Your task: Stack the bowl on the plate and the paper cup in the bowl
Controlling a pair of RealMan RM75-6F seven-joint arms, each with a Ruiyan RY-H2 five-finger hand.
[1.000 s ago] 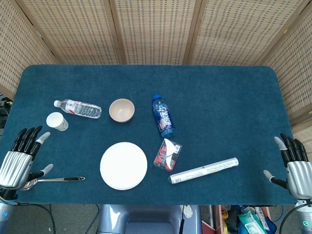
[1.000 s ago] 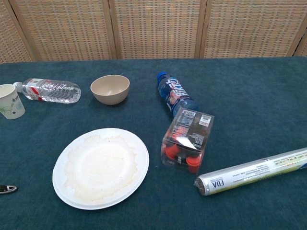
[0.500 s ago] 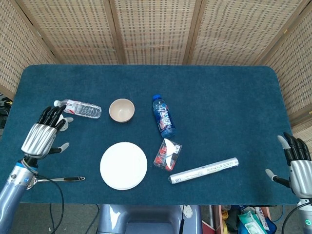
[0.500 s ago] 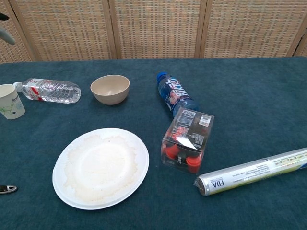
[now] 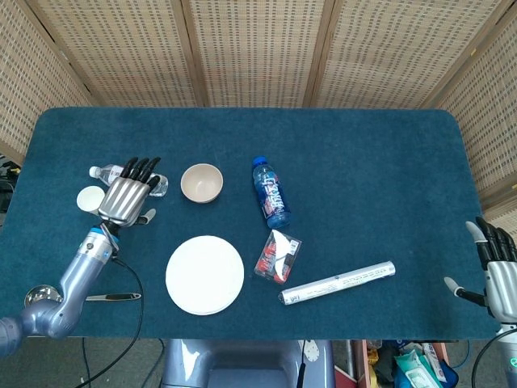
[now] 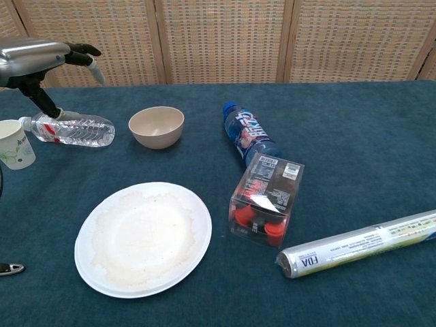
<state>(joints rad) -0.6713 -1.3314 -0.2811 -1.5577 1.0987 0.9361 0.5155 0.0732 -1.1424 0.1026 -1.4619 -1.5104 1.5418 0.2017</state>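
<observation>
A beige bowl [image 5: 201, 183] [image 6: 157, 126] stands upright on the blue table, left of centre. The white plate [image 5: 204, 274] [image 6: 143, 238] lies nearer the front edge, below the bowl. A white paper cup [image 5: 90, 199] [image 6: 14, 144] stands at the far left. My left hand [image 5: 128, 196] [image 6: 42, 55] hovers open, palm down, over the water bottle, between cup and bowl, holding nothing. My right hand [image 5: 500, 275] is open at the table's right front corner, far from everything.
A clear water bottle [image 5: 133, 175] [image 6: 71, 129] lies under my left hand. A blue drink bottle [image 5: 271, 193] [image 6: 251, 138], a small box [image 5: 279, 256] [image 6: 267, 200] and a foil roll [image 5: 338, 282] [image 6: 357, 244] lie right of the plate. A spoon [image 5: 89, 297] rests at the front left.
My left hand has swept from the front left corner up and rightward to above the water bottle, entering the chest view. The right hand has drifted slightly toward the edge.
</observation>
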